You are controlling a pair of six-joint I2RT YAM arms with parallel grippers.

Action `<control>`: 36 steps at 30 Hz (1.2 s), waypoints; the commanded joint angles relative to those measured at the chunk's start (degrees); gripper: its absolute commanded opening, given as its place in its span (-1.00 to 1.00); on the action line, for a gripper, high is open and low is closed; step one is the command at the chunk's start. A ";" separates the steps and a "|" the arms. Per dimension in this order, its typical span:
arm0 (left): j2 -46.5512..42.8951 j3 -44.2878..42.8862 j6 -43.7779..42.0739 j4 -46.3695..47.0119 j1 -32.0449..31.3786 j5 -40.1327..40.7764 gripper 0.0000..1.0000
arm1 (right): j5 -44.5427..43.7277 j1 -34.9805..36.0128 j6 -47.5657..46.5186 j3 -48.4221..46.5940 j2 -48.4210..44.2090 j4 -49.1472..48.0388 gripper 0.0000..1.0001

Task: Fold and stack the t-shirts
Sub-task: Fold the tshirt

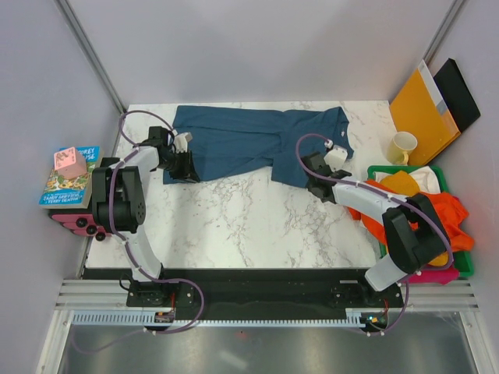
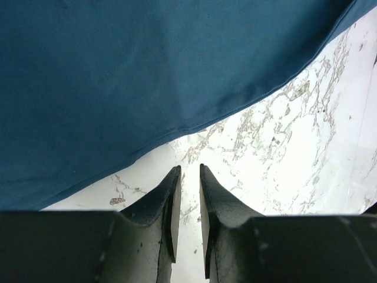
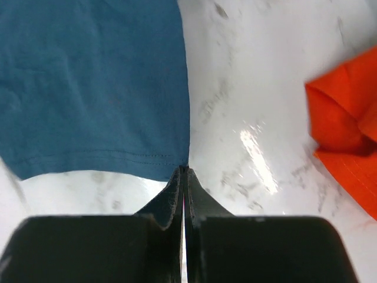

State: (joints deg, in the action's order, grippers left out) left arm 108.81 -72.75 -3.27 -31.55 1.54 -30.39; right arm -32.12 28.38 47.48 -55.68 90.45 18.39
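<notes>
Spread widthwise over the far half of the white marbled surface: a dark teal-blue cloth t-shirt, lying mostly flat. At its left edge, the left pincer, low over bare marble just short of the hem, parted by only a narrow slit, gripping nothing. At the shirt's near right corner, the right pincer, pressed fully together, tips meeting the stitched hem corner; no telling of any cloth caught between. Off to the right, apart from the teal shirt, a bright orange cloth t-shirt, heaped in a green plastic crate and spilling over its rim.
</notes>
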 commanded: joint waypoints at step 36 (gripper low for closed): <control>-2.20 0.24 0.19 0.61 -0.22 -2.30 -0.48 | -2.60 0.62 8.76 2.06 7.72 4.55 0.08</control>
State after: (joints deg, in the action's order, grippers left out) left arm 108.79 -72.55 -3.27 -31.55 1.52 -30.65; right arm -34.44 29.04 53.63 -55.29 98.04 20.99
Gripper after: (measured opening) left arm 0.262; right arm 0.539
